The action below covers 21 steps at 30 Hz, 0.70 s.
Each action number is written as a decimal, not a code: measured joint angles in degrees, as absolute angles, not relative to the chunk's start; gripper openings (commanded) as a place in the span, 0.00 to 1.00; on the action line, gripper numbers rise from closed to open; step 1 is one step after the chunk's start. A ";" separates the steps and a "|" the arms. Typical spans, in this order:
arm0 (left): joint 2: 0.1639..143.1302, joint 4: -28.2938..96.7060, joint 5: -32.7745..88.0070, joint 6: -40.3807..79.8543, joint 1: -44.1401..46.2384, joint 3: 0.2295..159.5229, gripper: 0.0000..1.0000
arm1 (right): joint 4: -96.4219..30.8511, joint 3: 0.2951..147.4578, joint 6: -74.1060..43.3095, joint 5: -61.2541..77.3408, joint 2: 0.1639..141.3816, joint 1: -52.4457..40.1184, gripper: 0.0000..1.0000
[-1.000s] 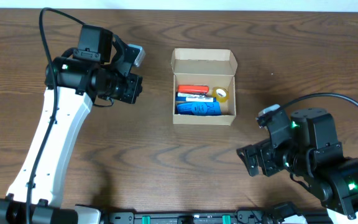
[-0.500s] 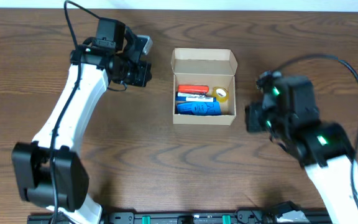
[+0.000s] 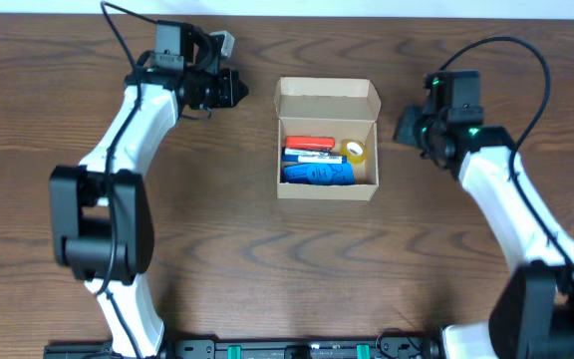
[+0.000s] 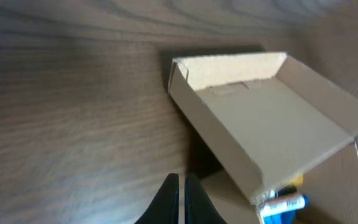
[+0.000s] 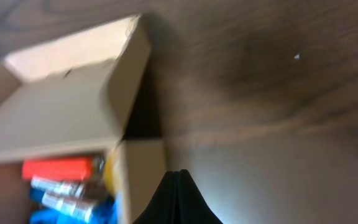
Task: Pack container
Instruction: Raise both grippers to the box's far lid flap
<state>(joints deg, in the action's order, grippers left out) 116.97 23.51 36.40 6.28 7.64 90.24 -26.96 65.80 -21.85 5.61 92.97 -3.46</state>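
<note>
overhead: the container (image 3: 327, 188) sits on the brown wooden desk (image 3: 267, 264), about midway between the two arms. its lid is folded back toward the far edge and the side flaps stand out. inside lie a red item (image 3: 310, 143), a pen (image 3: 307, 156) below it, a blue item (image 3: 317, 174) along the near wall, and a yellowish roll of tape (image 3: 355, 152) at the right side. the left fingers (image 3: 237, 90) point at the lid's left corner, near it but apart. the right fingers (image 3: 408, 127) hang just off the box's right wall, also not touching.

left wrist: the left fingers (image 4: 169, 200) are pressed nearly together, only a thin slit between them, with nothing held. they hover over bare desk (image 4: 73, 112), and the container's (image 4: 278, 118) open lid rises to the right. a bit of the blue pen (image 4: 284, 203) shows at the lower edge.

right wrist: the right fingers (image 5: 179, 202) are pressed together into one dark point and hold nothing. the container (image 5: 55, 118) lies to the left, blurred. the red item (image 5: 58, 168) and some blue things (image 5: 61, 199) are visible inside.
</note>
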 measured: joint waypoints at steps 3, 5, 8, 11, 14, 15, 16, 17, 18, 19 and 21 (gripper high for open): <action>121.95 23.57 38.54 8.32 7.66 94.52 0.06 | -21.58 65.80 -23.00 11.25 98.54 0.03 0.02; 125.36 23.53 40.16 9.72 7.66 97.54 0.06 | -18.20 65.80 -24.03 14.59 102.19 1.48 0.01; 130.37 23.55 42.70 11.94 7.66 101.56 0.06 | -11.49 65.78 -25.87 20.34 108.14 2.44 0.01; 133.84 23.59 44.25 14.06 7.66 103.33 0.06 | -6.79 65.76 -28.25 24.45 112.42 2.48 0.01; 135.39 24.14 45.34 15.38 7.66 103.35 0.06 | -2.04 65.76 -30.85 28.16 116.42 2.44 0.01; 135.76 24.45 45.95 15.79 7.66 103.35 0.06 | -0.32 65.76 -32.01 29.56 117.95 2.44 0.02; 135.90 24.73 46.28 16.16 7.68 103.35 0.06 | 0.71 65.76 -32.77 30.26 118.83 2.44 0.02; 135.94 25.10 46.70 16.40 7.73 103.35 0.06 | 1.87 65.71 -33.71 31.11 119.81 2.42 0.01; 135.94 25.26 47.22 16.62 7.84 103.35 0.06 | 3.11 65.67 -34.57 31.75 120.60 2.37 0.01; 135.94 25.28 47.88 16.84 7.94 103.39 0.06 | 4.45 65.65 -35.48 32.53 121.30 2.31 0.02; 135.94 25.28 48.95 17.15 8.34 103.44 0.06 | 7.18 65.65 -37.08 33.98 122.30 2.24 0.02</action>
